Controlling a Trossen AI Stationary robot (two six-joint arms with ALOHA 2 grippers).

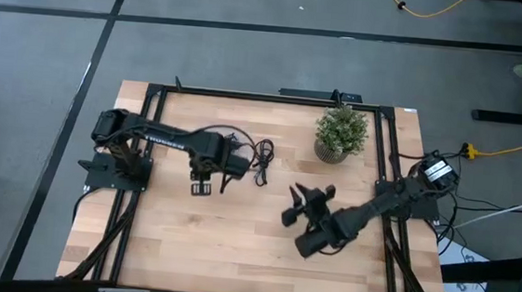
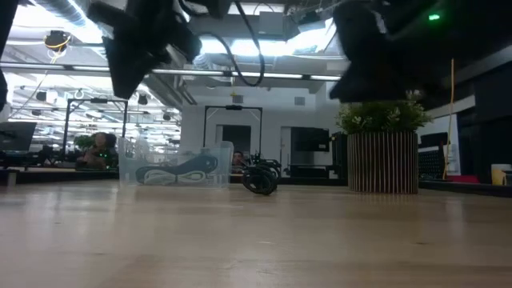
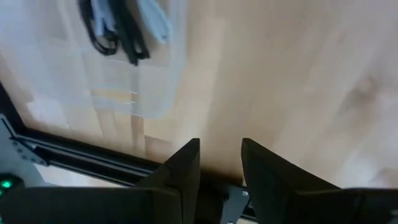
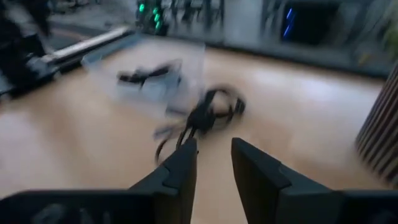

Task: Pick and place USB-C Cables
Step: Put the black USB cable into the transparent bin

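A clear plastic box (image 2: 178, 167) stands on the wooden table and holds several small coiled cables, black (image 3: 115, 31) and pale (image 3: 155, 18). It also shows in the right wrist view (image 4: 149, 81). A loose black coiled cable (image 1: 263, 161) lies on the table right of the box, and shows in the low view (image 2: 260, 180) and the right wrist view (image 4: 210, 113). My left gripper (image 1: 202, 189) hangs above bare table near the box, open by a narrow gap (image 3: 221, 165) and empty. My right gripper (image 1: 295, 206) is mid-table, pointing toward the loose cable, open (image 4: 214, 162) and empty.
A potted plant (image 1: 340, 134) in a ribbed pot stands at the far right of the table (image 2: 382, 156). A black frame rail (image 1: 246, 96) runs around the table. Bare wood lies along the near half (image 1: 225, 246).
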